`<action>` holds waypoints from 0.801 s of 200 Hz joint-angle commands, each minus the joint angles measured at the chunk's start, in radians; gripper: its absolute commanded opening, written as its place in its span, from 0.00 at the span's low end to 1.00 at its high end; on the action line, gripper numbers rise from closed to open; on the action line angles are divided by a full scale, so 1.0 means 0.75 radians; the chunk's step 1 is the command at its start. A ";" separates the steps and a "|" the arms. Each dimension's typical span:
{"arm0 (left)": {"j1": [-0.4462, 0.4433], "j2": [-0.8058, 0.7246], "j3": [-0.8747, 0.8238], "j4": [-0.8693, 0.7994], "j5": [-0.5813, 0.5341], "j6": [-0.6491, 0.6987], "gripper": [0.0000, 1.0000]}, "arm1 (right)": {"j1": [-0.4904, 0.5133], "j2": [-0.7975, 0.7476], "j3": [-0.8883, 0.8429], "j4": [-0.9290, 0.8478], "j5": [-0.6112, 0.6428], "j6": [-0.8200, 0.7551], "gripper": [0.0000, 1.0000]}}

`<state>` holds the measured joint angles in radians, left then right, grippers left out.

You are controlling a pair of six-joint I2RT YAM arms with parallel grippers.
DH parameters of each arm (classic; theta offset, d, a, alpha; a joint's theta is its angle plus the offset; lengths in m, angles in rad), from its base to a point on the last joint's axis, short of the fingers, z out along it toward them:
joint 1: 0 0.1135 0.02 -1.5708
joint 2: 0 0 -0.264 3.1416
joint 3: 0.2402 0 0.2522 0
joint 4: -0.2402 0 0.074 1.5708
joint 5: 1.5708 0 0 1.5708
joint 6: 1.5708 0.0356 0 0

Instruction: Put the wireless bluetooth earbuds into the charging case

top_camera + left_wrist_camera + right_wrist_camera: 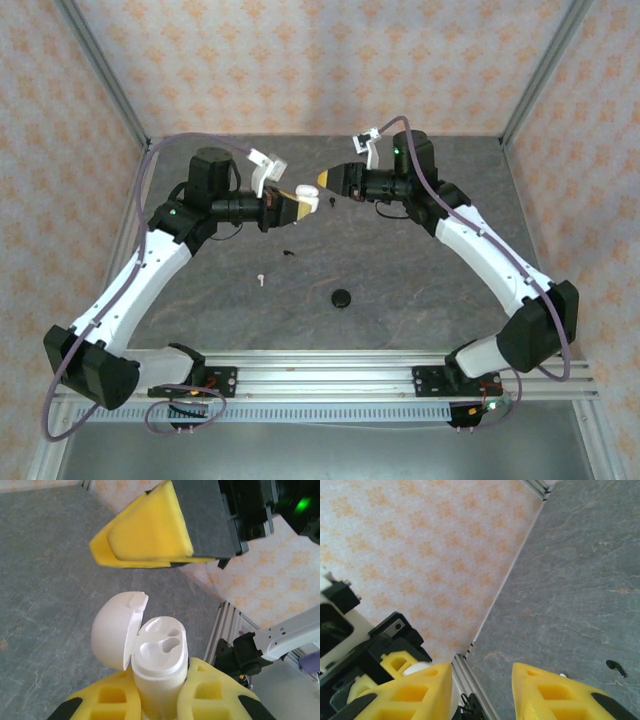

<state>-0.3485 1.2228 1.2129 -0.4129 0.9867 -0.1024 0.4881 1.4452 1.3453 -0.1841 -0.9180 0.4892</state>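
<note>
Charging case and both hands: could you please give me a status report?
Left hand shut on charging case, lid open, slots empty. Right hand open, empty. Two white earbuds, two black earbuds on table.

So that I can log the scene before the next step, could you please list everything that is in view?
charging case: one, white, lid open, both sockets empty, held above the table
white earbuds: two, white, on the table, left of centre
black earbuds: two, black, on the table, one farther back than the other
round black object: one, black, on the table near the centre; too small to identify
table: one, grey with a stone pattern
left gripper: one, yellow fingers, closed on the charging case's base
right gripper: one, yellow fingers, apart with nothing between them, just beside the case
</note>
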 commanded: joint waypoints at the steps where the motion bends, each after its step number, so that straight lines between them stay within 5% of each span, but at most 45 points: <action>1: 0.012 -0.044 -0.034 0.046 -0.020 0.053 0.00 | -0.008 -0.001 0.038 -0.036 0.031 0.011 0.38; 71: 0.045 -0.251 -0.100 -0.084 -0.255 0.143 0.00 | -0.028 0.058 0.065 -0.284 0.294 0.069 0.43; 160: 0.051 -0.704 -0.122 -0.511 -0.712 0.206 0.00 | 0.360 0.494 0.309 -0.584 0.526 0.153 0.39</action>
<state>-0.3195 0.7799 1.1347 -0.6575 0.5762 0.0219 0.6891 1.7218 1.4765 -0.5240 -0.5846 0.5644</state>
